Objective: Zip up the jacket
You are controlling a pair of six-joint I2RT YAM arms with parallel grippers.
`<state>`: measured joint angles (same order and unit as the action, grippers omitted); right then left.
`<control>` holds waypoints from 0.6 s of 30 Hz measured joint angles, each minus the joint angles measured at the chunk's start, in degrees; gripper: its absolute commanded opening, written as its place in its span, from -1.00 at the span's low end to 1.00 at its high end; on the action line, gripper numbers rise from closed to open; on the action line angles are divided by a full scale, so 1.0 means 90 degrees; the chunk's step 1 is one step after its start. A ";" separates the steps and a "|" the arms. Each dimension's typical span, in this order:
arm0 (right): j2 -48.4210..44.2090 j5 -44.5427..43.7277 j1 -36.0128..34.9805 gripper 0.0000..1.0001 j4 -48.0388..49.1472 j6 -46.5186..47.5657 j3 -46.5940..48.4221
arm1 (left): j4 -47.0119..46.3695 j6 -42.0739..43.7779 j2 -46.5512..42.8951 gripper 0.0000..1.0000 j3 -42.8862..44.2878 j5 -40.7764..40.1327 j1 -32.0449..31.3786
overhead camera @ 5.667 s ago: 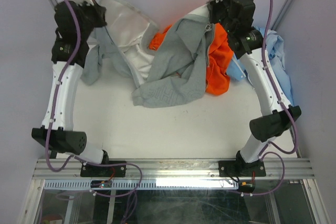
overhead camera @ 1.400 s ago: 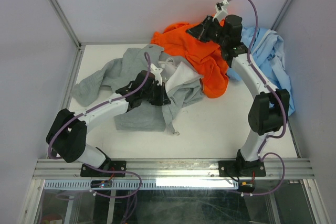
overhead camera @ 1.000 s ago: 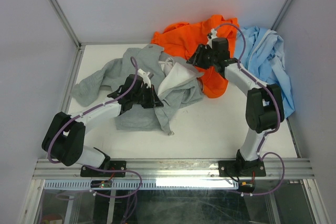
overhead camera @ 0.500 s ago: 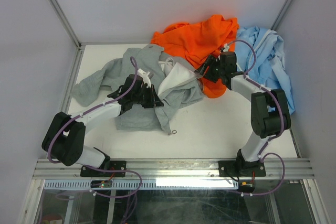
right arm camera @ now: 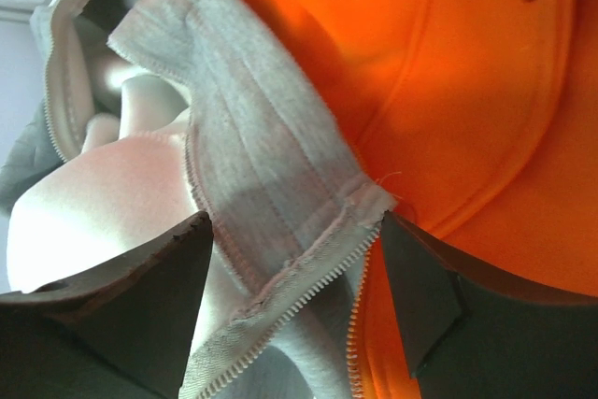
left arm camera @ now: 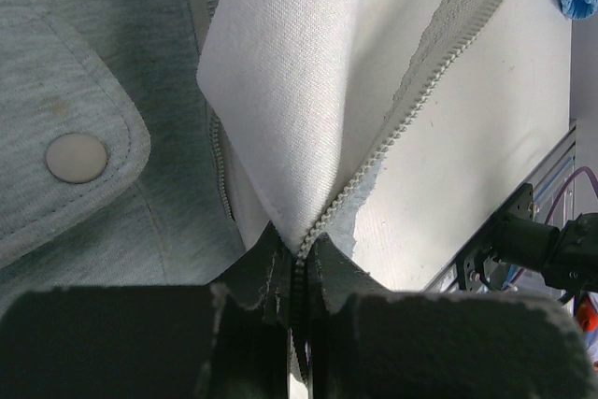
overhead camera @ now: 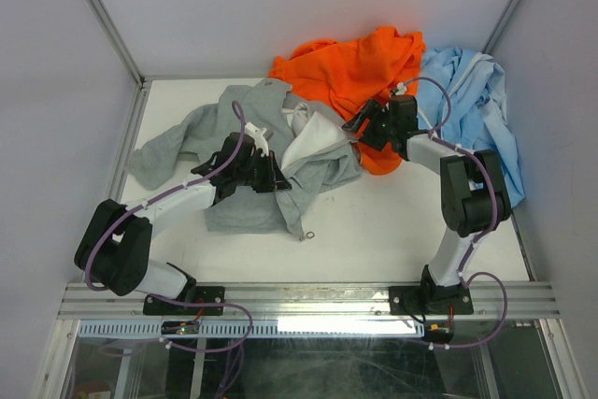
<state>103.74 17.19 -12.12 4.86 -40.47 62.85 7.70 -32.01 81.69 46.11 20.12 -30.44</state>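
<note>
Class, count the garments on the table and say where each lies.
3. The grey jacket lies left of centre, the orange garment at the back, the light blue jacket along the right side. Others may be hidden underneath.

Heather-grey jacket [overhead camera: 238, 212], plain, with white lining [left arm camera: 308, 72], pale zipper teeth [left arm camera: 420, 109] and a beige snap [left arm camera: 77, 157]; bright orange garment [overhead camera: 364, 58]; light blue jacket [overhead camera: 481, 105]; white table [overhead camera: 374, 231]; white arms [overhead camera: 177, 198] with black joints

No lettering to read in any view.
The jacket [overhead camera: 177, 145], its plain snap button [left arm camera: 77, 157] and zipper teeth [left arm camera: 411, 109] carry no legible print; neither do the orange garment [overhead camera: 360, 63], the light blue garment [overhead camera: 478, 105] or the table [overhead camera: 374, 231].
</note>
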 measured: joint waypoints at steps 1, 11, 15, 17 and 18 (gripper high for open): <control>-0.0012 -0.0061 0.0017 0.52 -0.0010 0.0002 -0.0034 | 0.0002 0.0000 0.0000 -1.00 0.0000 0.0000 0.0000; 0.0044 0.0304 0.0107 0.55 0.0160 -0.0102 -0.0058 | 0.0039 0.0000 0.0000 -1.00 0.0000 -0.0005 -0.0044; 0.0182 0.0831 0.0097 0.55 0.0403 -0.0202 -0.0017 | 0.0053 0.0000 0.0000 -0.99 0.0000 -0.0010 -0.0053; 0.0253 0.1035 0.0083 0.54 0.0478 -0.0248 0.0002 | 0.0053 0.0000 0.0000 -0.98 0.0000 -0.0012 -0.0080; 0.0274 0.1137 0.0070 0.53 0.0486 -0.0272 0.0019 | 0.0053 0.0000 0.0000 -0.98 0.0000 -0.0017 -0.0085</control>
<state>106.21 27.42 -11.49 9.23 -42.92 63.02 8.19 -32.01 81.69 46.11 19.97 -31.20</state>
